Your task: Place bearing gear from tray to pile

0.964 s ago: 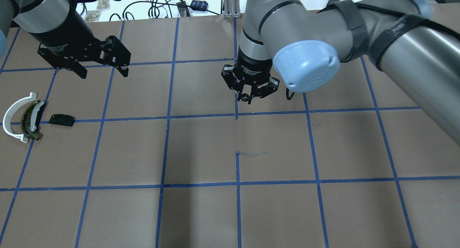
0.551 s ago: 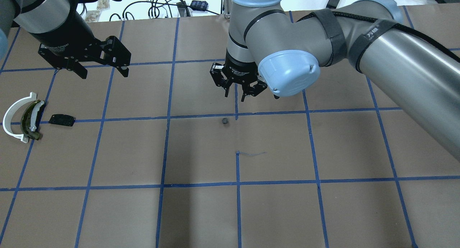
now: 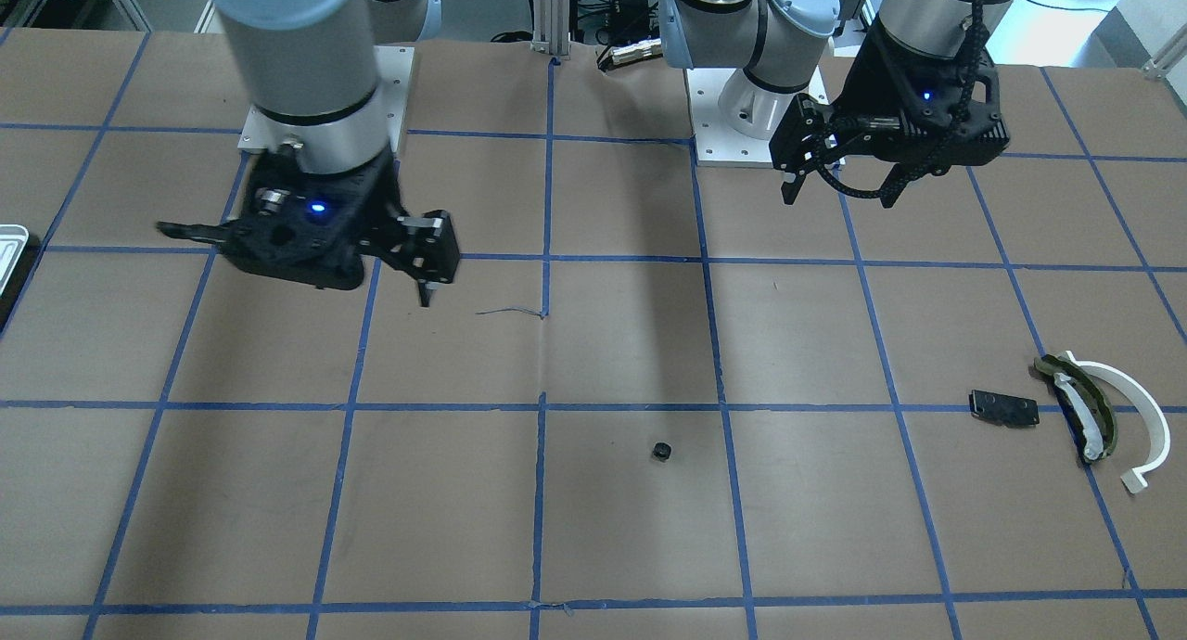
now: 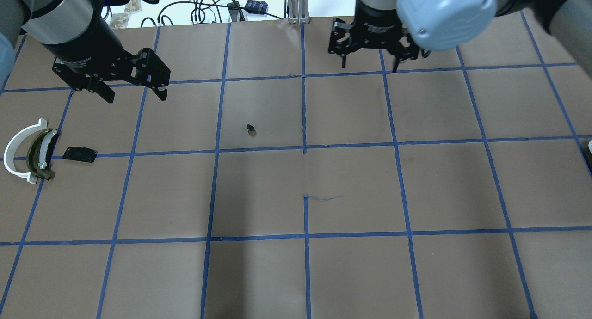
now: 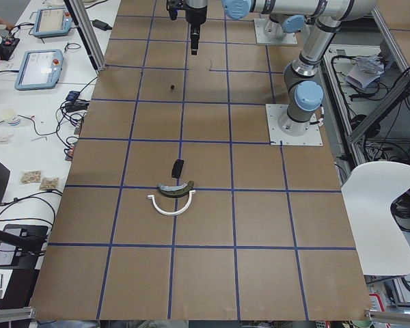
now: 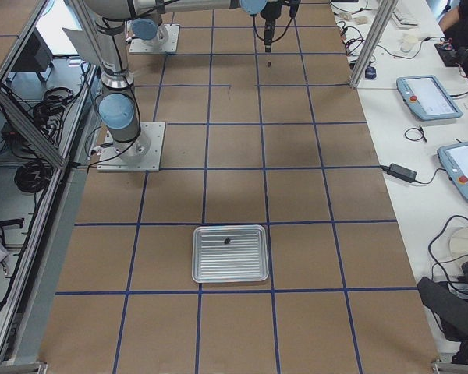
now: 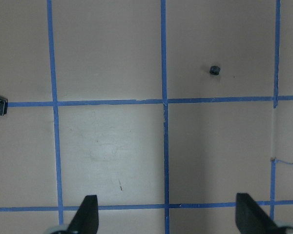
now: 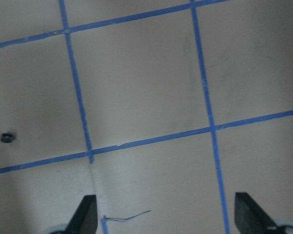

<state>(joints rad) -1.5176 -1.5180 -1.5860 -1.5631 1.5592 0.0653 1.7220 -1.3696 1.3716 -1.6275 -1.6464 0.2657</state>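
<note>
The bearing gear, a tiny black ring, lies loose on the brown table near the middle; it also shows in the front view and in both wrist views. The pile sits at the far left: a white arc, an olive-and-white curved piece and a black plate. My left gripper is open and empty, above and right of the pile. My right gripper is open and empty, well back and right of the gear. The tray shows whole only in the right side view.
A small dark part lies in the tray. The tray's edge peeks in at the front view's left. Blue tape lines grid the table. Cables and tablets lie beyond the table's far edge.
My right gripper held the gear, opened and dropped it on the table, then pulled back and to the right. The gear has shifted left on the table. My left gripper stays put.
</note>
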